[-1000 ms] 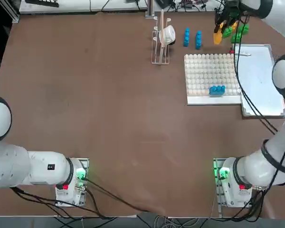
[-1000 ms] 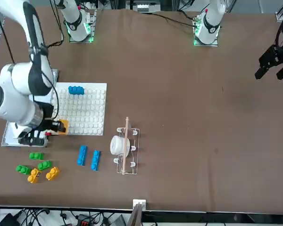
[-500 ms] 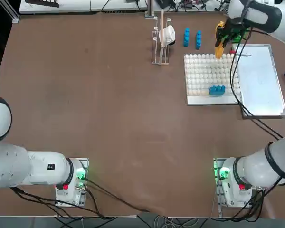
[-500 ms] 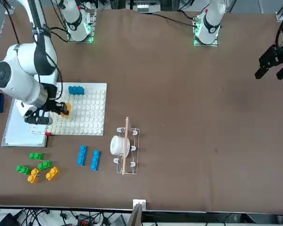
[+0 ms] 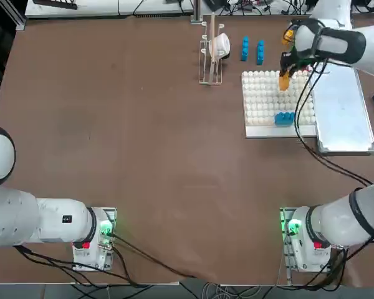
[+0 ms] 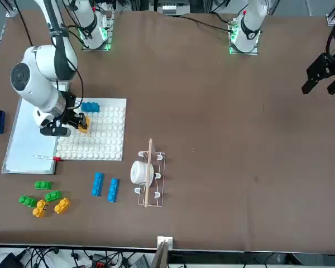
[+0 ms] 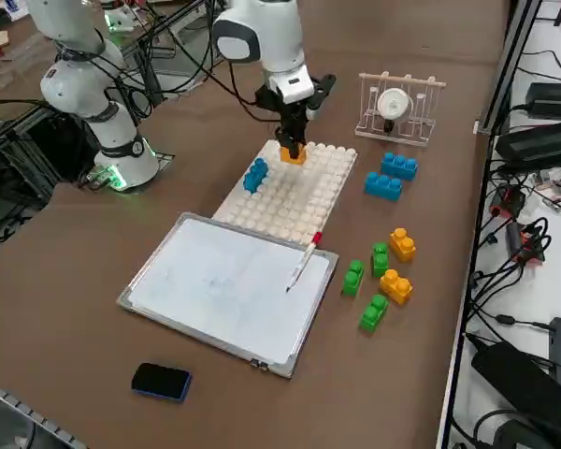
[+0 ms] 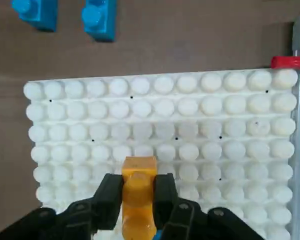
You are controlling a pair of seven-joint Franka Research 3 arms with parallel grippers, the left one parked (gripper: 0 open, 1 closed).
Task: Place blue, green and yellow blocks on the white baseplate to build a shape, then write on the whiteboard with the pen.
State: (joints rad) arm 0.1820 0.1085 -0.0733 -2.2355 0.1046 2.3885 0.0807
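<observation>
Grips yellow block [image 8: 139,220] by its sides in narrowed jaws of right gripper [image 8: 139,195], over far right part of white baseplate [image 7: 290,201]; presumably frees underside for pressing beyond blue block [image 7: 255,175]. Shows pen [image 7: 304,262] on whiteboard [image 7: 215,285], farther right, apparently for later writing.

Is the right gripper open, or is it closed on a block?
Closed on a yellow block: the right gripper presses it from both sides.

Even, fairly bright light is cast over the matte brown counter [image 5: 168,162]. Faint soft shadows are seen beside the silver-framed smooth white board [image 7: 234,290]. Pale glare is shown on its surface.
</observation>
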